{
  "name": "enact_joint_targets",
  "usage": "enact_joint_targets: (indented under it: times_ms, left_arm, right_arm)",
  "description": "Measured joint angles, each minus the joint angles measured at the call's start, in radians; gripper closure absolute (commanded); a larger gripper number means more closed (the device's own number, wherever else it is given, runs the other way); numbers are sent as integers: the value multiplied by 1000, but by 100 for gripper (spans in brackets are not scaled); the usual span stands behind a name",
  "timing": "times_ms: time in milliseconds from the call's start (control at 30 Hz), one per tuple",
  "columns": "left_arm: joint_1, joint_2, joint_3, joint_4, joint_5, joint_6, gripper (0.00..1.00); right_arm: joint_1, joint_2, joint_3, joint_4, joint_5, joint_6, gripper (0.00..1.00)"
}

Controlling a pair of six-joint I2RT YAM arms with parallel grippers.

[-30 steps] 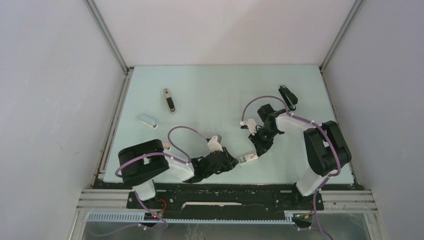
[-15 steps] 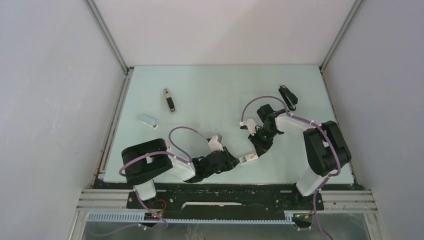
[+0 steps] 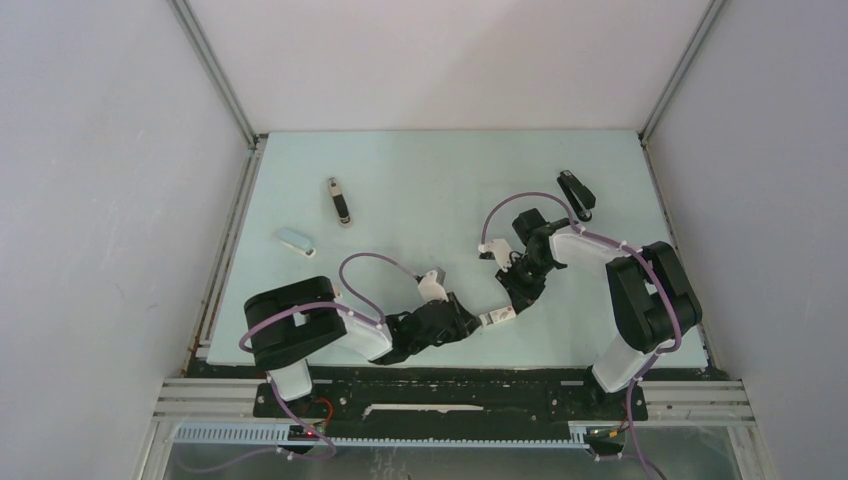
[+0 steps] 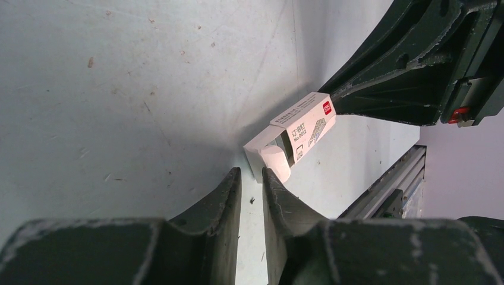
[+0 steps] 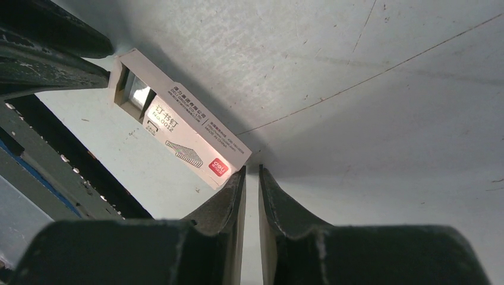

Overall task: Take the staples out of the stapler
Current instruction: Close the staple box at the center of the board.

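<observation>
Fingers of the left gripper (image 4: pixel 251 176) and right gripper (image 5: pixel 252 171), each pair nearly together with nothing plainly between, press opposite ends of a small staple box (image 3: pixel 495 317) at lower centre, probably to steady it, while the stapler (image 3: pixel 340 201) lies untouched at upper right.

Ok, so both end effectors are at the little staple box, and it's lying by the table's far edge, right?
No: the top external view shows the staple box lying by the near edge of the table, not the far one.
</observation>
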Motion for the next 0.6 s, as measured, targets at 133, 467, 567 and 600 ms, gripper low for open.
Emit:
enact_joint_targets:
  times_ms: [133,467,567,600]
  left_arm:
    - [0,1,5,-5,1,0,75]
    - [0,1,-2,7,0,-10,75]
    - [0,0,-16,27,-1,-11,75]
    - [0,0,-21,33,-1,-11,75]
  right_arm:
    - [3,0,1,0,4,0,79]
    - [3,0,1,0,4,0,79]
    - [4,1,2,0,4,0,79]
    - [4,1,2,0,3,0,79]
